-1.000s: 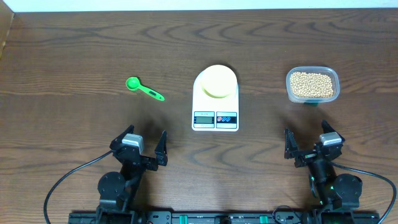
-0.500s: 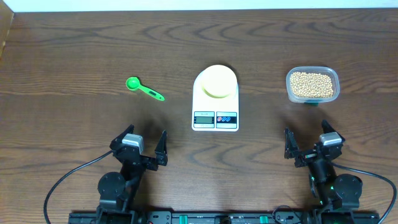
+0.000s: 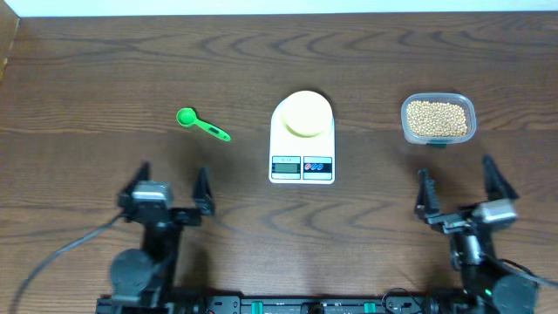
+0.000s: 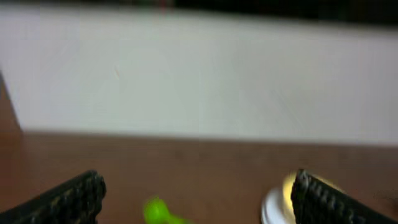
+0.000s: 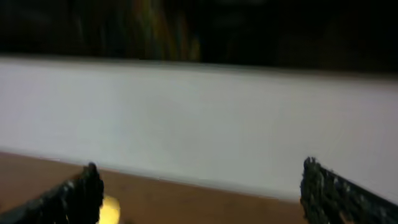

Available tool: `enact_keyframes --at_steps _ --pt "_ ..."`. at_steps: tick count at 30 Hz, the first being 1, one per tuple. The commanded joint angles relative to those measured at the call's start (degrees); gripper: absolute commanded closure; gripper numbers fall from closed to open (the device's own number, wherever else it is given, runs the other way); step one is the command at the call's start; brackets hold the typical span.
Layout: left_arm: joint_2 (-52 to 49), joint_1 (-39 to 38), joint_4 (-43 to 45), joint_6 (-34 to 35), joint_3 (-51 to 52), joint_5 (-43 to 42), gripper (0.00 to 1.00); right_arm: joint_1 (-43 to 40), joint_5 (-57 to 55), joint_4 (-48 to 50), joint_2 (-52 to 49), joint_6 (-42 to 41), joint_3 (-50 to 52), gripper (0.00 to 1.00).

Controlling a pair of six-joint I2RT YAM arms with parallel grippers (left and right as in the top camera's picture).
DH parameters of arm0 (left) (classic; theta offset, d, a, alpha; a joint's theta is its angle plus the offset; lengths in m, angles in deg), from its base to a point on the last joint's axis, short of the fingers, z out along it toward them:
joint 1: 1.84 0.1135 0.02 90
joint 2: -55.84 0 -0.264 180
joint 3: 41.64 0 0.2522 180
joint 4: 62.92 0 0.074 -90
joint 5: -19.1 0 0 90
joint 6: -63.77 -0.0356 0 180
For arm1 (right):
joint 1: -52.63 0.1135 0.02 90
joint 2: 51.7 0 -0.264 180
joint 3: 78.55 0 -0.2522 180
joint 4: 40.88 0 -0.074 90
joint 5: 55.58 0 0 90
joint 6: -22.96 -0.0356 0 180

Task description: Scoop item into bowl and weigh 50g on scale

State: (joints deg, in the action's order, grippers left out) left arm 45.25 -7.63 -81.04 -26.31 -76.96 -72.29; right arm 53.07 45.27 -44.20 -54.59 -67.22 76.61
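Two tools are seen at the near edge of a dark wooden desk (image 3: 105,78). The left tool (image 3: 172,181) is spread wide, its two fingers well apart, and nothing is held between them. The right tool (image 3: 459,183) is likewise spread wide and holds nothing. In the blurred left wrist view the left tool (image 4: 198,183) is shown with a broad gap between its fingers. The same is seen of the right tool (image 5: 200,177) in the right wrist view.

One green scoop (image 3: 200,125) is laid flat ahead of the left tool, a little to its right and well apart from it. Its long axis is set on a diagonal, with the cup end away from the robot and to the left and the handle pointed toward the scale.

One white scale (image 3: 302,139) is placed near the middle of the desk, between the two tools and farther out. Its long axis runs from near to far, with the display and buttons turned toward the robot. One pale yellow bowl (image 3: 306,114) is set on the far part of the scale.

One clear tub (image 3: 471,109) is placed ahead of the right tool, well apart from it and to the right of the scale. Its long axis runs left to right. It is filled with many small tan beans (image 3: 438,119), too many to be counted.
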Motion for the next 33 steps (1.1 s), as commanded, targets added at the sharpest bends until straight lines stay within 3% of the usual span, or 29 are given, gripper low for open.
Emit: enact_keyframes --at_steps 1,5,9,15,18,21,26,33 --pt "-13.49 0.24 0.61 -4.68 -16.11 3.82 0.02 -0.37 -1.7 0.04 -6.1 3.82 -11.69 0.01" --pt "-29.33 0.24 -1.22 -4.87 -33.31 3.82 0.02 -0.37 -1.4 -0.04 -17.4 3.89 -24.09 0.01" --pt "-44.87 0.26 -12.87 -4.85 -53.42 4.07 0.02 -0.35 1.75 -6.1 -31.08 3.39 -39.15 0.01" --pt "-62.2 0.26 -42.82 -4.83 -75.1 4.02 0.02 -0.35 11.87 -43.1 -53.37 2.36 -65.68 0.01" --pt "-65.24 0.24 -51.17 -4.79 -75.38 2.64 0.02 -0.35 17.62 -51.95 -59.47 2.38 -69.51 0.01" --pt "-67.34 0.24 -58.18 -4.61 -75.38 -2.67 0.02 -0.35 19.63 -54.66 -64.83 0.02 -69.35 0.01" --pt "-68.54 0.26 -60.7 -4.61 -75.36 -5.01 0.02 -0.22 26.93 -54.6 -72.7 -7.48 -69.35 0.01" --pt "-75.54 2.47 -57.24 -1.79 -75.32 9.53 0.02 1.36 41.33 -51.21 -80.13 -8.98 -69.35 0.01"
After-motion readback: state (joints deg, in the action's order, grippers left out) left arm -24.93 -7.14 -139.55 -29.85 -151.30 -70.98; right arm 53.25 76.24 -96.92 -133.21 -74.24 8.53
